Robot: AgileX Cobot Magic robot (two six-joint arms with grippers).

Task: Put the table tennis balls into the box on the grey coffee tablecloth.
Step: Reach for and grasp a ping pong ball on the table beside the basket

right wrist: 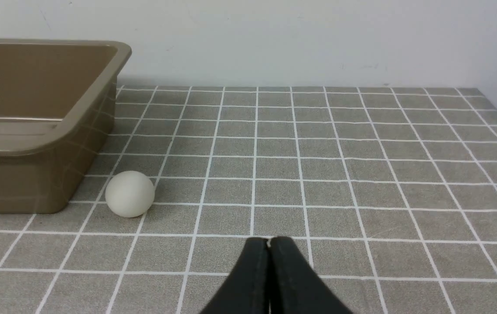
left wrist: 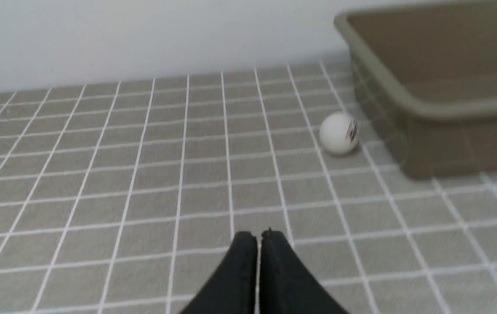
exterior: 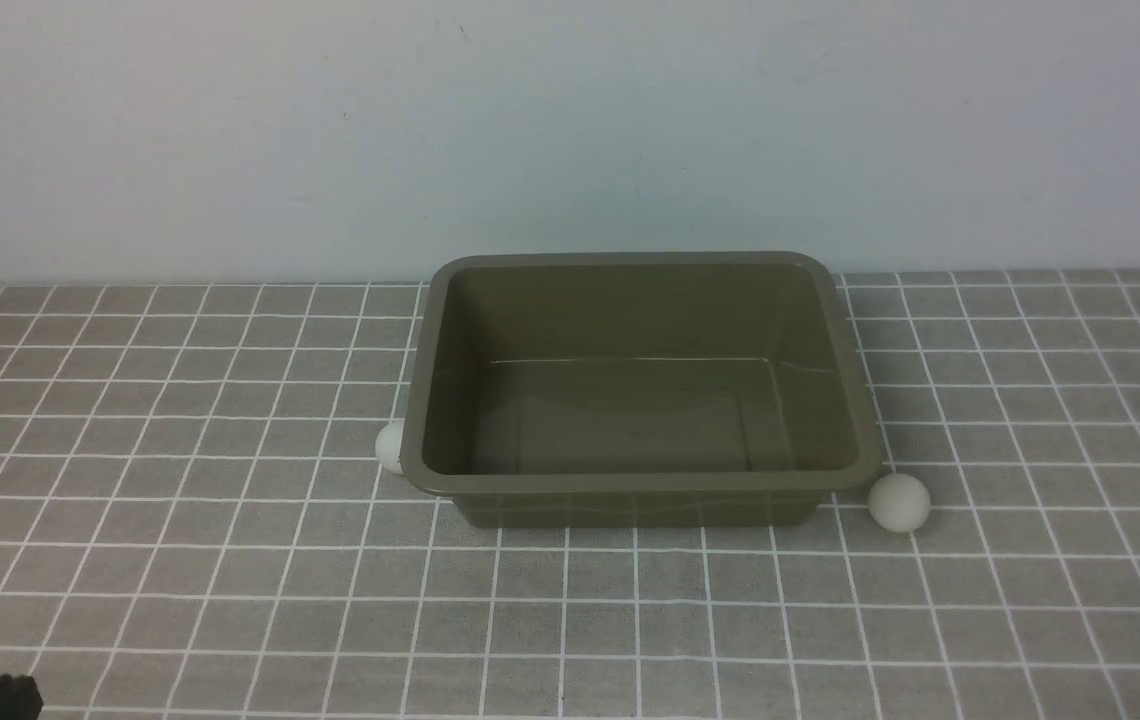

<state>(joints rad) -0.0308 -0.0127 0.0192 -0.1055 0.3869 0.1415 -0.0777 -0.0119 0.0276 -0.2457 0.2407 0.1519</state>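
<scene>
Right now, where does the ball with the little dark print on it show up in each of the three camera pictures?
Front view: the printed ball sits at the box's near left corner, half hidden by the rim.
Left wrist view: it lies just beside the box wall, print showing.
Right wrist view: not in it; the other ball lies there.
Shared landmark: the box.

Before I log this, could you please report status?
Left gripper shut, right gripper shut, both empty. Box empty. Left ball tucked by its rim, right ball beside near corner. No obstruction seen.
</scene>
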